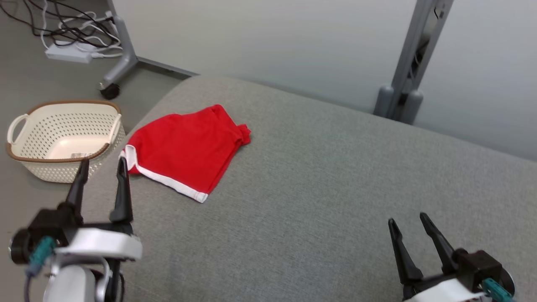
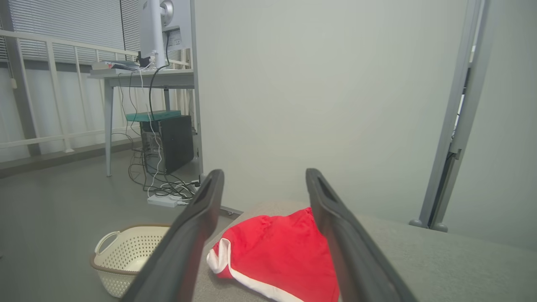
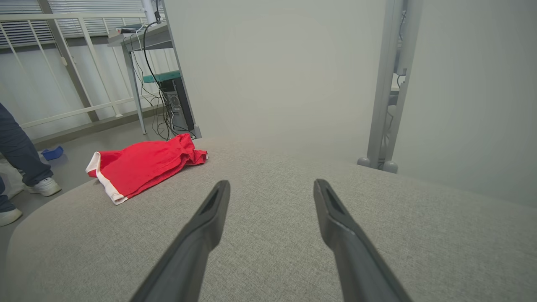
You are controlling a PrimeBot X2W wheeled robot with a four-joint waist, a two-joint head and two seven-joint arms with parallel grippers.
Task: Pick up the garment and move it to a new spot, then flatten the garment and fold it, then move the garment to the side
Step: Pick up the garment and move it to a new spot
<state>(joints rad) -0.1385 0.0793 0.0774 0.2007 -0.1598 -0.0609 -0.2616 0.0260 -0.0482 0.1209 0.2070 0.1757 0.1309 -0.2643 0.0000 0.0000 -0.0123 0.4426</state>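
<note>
Head view: garment (image 1: 184, 151) lies on the grey fabric worktop (image 1: 319, 197), near its far-left corner. It's red with white trim along the near edge, mostly flat, bunched at the far-right end.

Left pincer (image 1: 103, 164) is at lower left, jaws wide, nothing in them. Its tips are in the air, short of the garment's white-trimmed near-left corner; they don't touch it.

Right pincer (image 1: 407, 218) is at lower right, jaws also wide and empty, over bare worktop and well apart from the garment.

Basket (image 1: 63, 138) is on the floor just left of the worktop, beside the garment's end. It's cream and perforated with a brown rim. There's a small item inside, too small to tell what. Cables (image 1: 71, 25) lie on the floor beyond it.

Left wrist view: garment (image 2: 277, 256) lies beyond the two spread fingers of the left pincer (image 2: 264, 174), on the worktop edge. Basket (image 2: 126, 256) is low left on the floor. A desk (image 2: 142, 77) stands behind it.

Right wrist view: right pincer (image 3: 270, 186) points across bare worktop (image 3: 419, 218), with the garment (image 3: 142, 163) far left. A person's leg (image 3: 16, 147) in dark trousers and white shoes is at the left edge.
</note>
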